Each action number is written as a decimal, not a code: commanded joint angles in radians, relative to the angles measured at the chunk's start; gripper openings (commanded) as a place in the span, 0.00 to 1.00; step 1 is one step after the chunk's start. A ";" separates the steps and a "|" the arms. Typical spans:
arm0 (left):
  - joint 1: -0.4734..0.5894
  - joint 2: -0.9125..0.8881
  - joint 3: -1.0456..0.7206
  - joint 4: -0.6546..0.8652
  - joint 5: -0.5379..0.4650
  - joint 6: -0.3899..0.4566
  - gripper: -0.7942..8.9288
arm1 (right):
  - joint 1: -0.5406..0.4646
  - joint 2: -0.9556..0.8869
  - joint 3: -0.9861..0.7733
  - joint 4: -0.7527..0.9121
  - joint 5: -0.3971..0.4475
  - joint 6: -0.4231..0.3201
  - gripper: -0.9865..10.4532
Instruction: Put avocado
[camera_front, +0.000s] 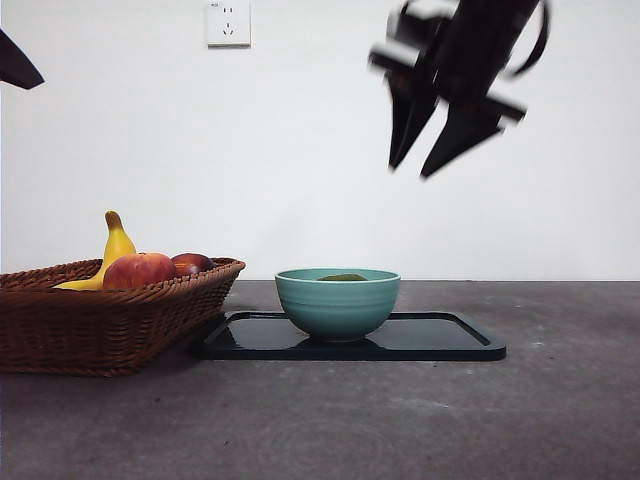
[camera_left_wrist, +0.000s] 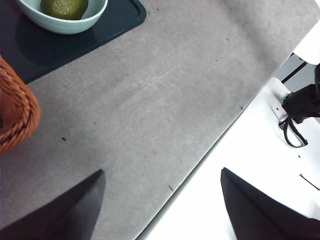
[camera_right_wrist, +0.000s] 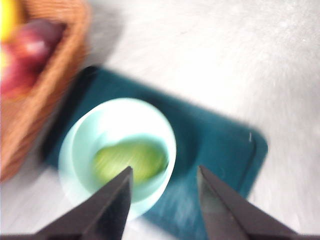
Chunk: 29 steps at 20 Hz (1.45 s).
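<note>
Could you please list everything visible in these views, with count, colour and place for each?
avocado: one, dark green, lying inside the bowl
bowl: one, pale teal, standing on the tray
tray: one, dark, flat on the table beside the basket
basket: one, brown wicker, on the table next to the tray
banana: one, yellow, in the basket
apples: at least two, red, in the basket by the banana
table: one, grey top
wall socket: one, white, on the wall behind
right gripper: one, black, open and empty, in the air above the bowl and tray
left gripper: one, black, open and empty, over the table edge away from the tray
</note>
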 joint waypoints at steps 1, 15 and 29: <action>-0.005 0.005 0.005 0.005 0.008 0.008 0.47 | 0.023 -0.076 0.018 -0.080 -0.003 -0.037 0.27; -0.005 0.005 0.005 0.005 0.008 0.008 0.47 | 0.226 -0.788 -0.508 -0.127 -0.010 0.016 0.27; -0.005 0.005 0.005 0.005 0.008 0.008 0.20 | 0.283 -0.933 -0.585 -0.135 -0.086 0.027 0.16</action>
